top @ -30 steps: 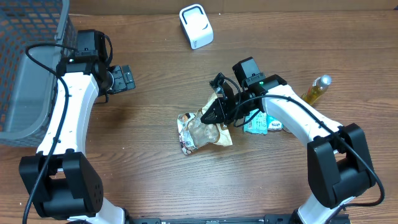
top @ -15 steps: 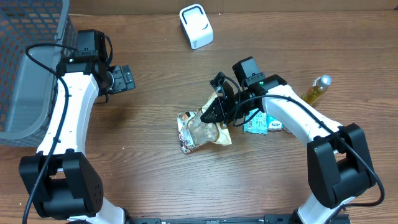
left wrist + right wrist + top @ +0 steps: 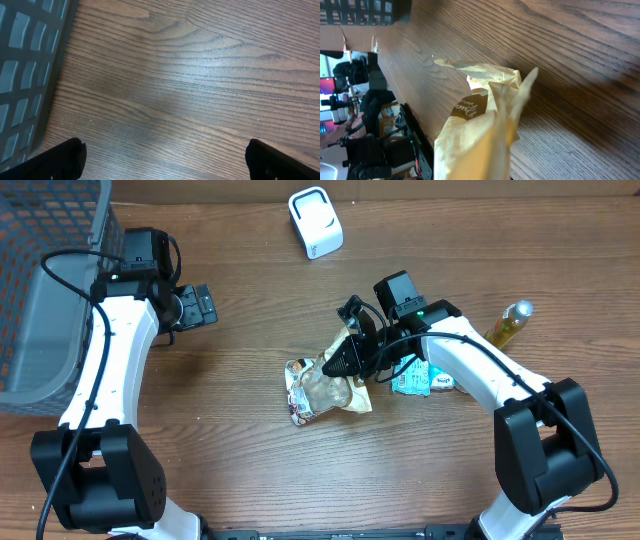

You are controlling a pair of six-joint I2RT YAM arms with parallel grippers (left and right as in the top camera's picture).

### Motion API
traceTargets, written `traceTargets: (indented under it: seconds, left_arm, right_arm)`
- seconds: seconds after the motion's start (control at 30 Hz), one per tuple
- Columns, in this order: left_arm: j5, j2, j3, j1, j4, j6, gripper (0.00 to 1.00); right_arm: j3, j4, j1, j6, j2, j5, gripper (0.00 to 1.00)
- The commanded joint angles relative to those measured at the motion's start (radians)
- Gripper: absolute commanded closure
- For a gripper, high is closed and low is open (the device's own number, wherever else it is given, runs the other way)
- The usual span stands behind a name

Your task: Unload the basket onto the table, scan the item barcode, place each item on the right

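The right gripper (image 3: 340,363) is clamped on the far edge of the snack packet (image 3: 322,390), which sits mid-table, nearer than the white scanner (image 3: 315,222). In the right wrist view the crumpled wrapper hides the fingers, and its print is cut off and too folded to read. The right arm half covers a teal packet (image 3: 420,380). The left gripper (image 3: 205,305) hangs spread wide beside the basket (image 3: 40,310). Its own camera shows its fingertips (image 3: 60,162), bare table and the basket's edge.
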Motion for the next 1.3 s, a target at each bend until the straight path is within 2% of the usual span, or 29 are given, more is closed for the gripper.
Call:
traceTargets:
  seconds: [0.0,0.53,0.67,0.83,0.93,1.03,1.27]
  left_arm:
    - [-0.012,-0.005,0.018,0.003,0.001,-0.003,0.0]
    - [-0.012,-0.005,0.018,0.003,0.001,-0.003,0.0]
    - [-0.012,-0.005,0.018,0.003,0.001,-0.003,0.0]
    - [-0.012,-0.005,0.018,0.003,0.001,-0.003,0.0]
    - [-0.012,-0.005,0.018,0.003,0.001,-0.003,0.0]
    - [-0.012,-0.005,0.018,0.003,0.001,-0.003,0.0]
    - [-0.012,-0.005,0.018,0.003,0.001,-0.003,0.0]
  right_arm:
    - [0.001,0.01,-0.002,0.021,-0.021,-0.004,0.96]
    - [0.05,-0.006,-0.002,0.097,-0.021,0.002,0.96]
    - [0.153,-0.083,-0.002,0.098,-0.021,0.052,0.96]
    - [0.37,-0.226,-0.002,0.089,-0.021,0.216,0.96]
    - [0.479,-0.256,-0.002,0.086,-0.021,0.335,0.96]
    - [0.52,-0.211,-0.002,0.085,-0.021,0.452,0.96]
    - [0.519,0.085,0.05,-0.077,0.01,0.742,0.96]
